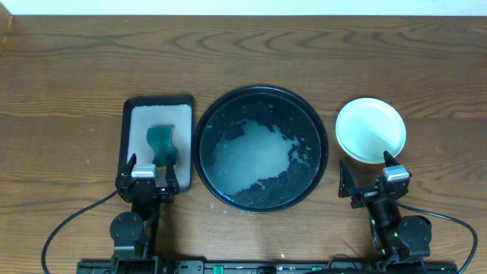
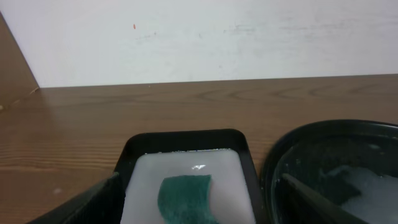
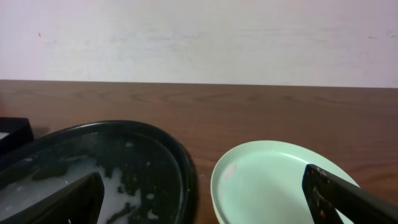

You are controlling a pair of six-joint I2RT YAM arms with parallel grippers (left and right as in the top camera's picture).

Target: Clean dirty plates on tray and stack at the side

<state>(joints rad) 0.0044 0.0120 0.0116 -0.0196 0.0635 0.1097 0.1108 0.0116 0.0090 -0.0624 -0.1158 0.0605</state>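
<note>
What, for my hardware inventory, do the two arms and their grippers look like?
The left arm and right arm are black, with rounded joint housings near the base. The left gripper and right gripper each have two dark, flat, tapering fingers and a small silver-grey block behind them. A thin black cable loops from each arm.

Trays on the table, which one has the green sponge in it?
The small rectangular tray on the left; the green sponge lies on its pale floor. The big round black tray beside it holds only white foam.
</note>
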